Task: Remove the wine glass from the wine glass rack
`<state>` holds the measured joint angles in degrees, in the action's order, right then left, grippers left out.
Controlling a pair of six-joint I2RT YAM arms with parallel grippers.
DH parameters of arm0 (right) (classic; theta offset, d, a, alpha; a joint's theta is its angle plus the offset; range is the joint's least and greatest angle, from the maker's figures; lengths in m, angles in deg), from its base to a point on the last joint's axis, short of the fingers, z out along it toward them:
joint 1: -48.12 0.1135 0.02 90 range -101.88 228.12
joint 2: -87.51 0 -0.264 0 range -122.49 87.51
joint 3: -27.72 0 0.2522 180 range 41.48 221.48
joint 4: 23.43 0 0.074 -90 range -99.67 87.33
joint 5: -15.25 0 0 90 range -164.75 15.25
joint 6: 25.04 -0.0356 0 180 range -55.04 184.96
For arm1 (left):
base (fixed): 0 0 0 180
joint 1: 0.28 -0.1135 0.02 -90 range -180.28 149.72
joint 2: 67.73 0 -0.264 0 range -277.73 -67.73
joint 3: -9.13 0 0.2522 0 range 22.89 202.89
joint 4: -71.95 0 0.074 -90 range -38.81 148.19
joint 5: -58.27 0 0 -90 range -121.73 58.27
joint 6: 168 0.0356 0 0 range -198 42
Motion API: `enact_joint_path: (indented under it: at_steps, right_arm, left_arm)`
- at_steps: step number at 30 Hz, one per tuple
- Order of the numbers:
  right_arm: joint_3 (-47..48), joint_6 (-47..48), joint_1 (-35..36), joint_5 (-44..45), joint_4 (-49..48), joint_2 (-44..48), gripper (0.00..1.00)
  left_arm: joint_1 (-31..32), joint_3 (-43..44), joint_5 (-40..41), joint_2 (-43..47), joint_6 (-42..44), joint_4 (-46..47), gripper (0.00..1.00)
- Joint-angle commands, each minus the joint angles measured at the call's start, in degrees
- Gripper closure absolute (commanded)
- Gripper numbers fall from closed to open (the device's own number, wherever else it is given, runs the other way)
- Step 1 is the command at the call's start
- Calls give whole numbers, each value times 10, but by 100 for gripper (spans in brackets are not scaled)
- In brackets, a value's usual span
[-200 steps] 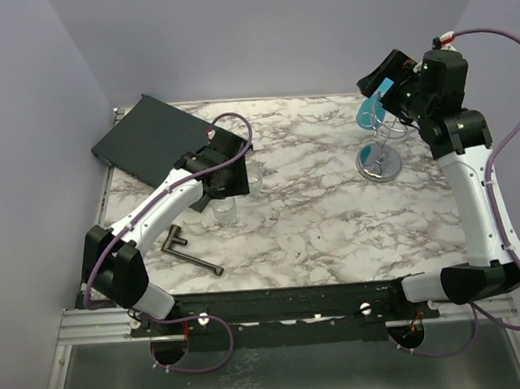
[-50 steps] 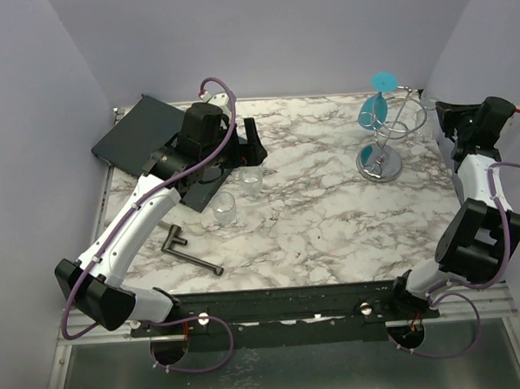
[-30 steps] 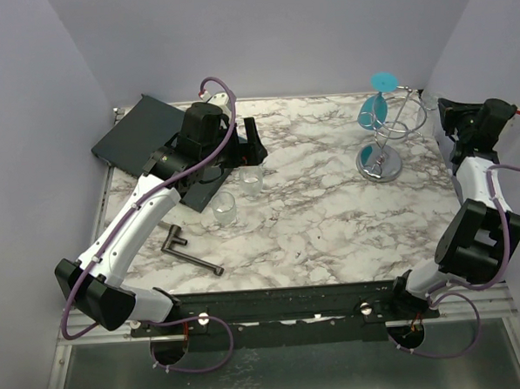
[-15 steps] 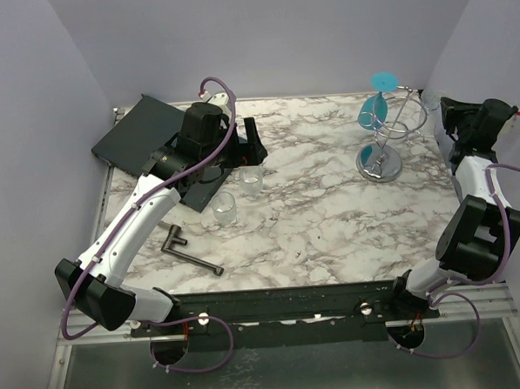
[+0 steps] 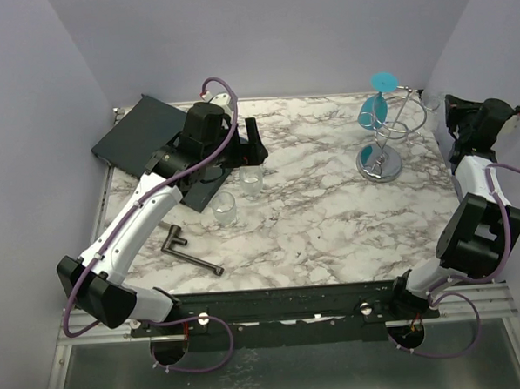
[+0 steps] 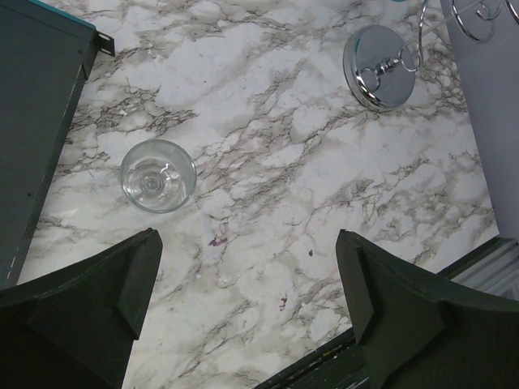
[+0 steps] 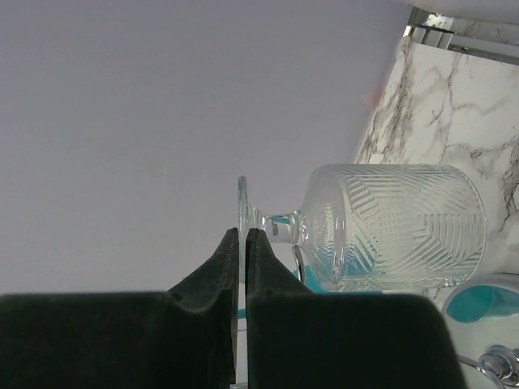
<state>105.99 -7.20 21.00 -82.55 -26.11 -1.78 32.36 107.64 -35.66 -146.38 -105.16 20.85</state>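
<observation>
On the marble desk [image 5: 330, 199] the wine glass rack [image 5: 378, 163] stands far right, with a blue glass [image 5: 371, 112] hung on it. Beside it the right tool [image 7: 242, 235] pinches the foot of the empty clear wine glass [image 7: 397, 227], bowl down. The left tool [image 6: 247, 239] gapes above an empty tumbler [image 6: 157, 175].

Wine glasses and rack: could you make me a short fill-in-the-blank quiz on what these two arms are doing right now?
The gripper pinching the clear wine glass by its foot belongs to the ____ arm.
The wine glass hanging on the wine glass rack is ____.
The left gripper is ____, holding nothing.
Beside the left arm stand ____ small tumblers.
Answers: right; blue; open; two.
</observation>
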Motion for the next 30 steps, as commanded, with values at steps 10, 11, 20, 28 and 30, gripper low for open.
enact_joint_path:
  at_steps: [10,11,20,28,30]
  right_arm:
    - [45,31,-4,73,-20,35,100]
    - [45,35,-3,73,-18,39,99]
    - [52,64,-4,100,76,93,99]
    - [57,86,-3,104,190,178,99]
    - [66,88,-4,91,225,195,100]
  left_arm:
    - [-2,20,-18,-10,-6,10,3]
    - [-1,20,-18,-11,-6,11,3]
    - [-2,19,-31,-12,-15,18,3]
    - [-1,15,-50,-15,-26,31,3]
    - [-1,13,-54,-16,-28,34,3]
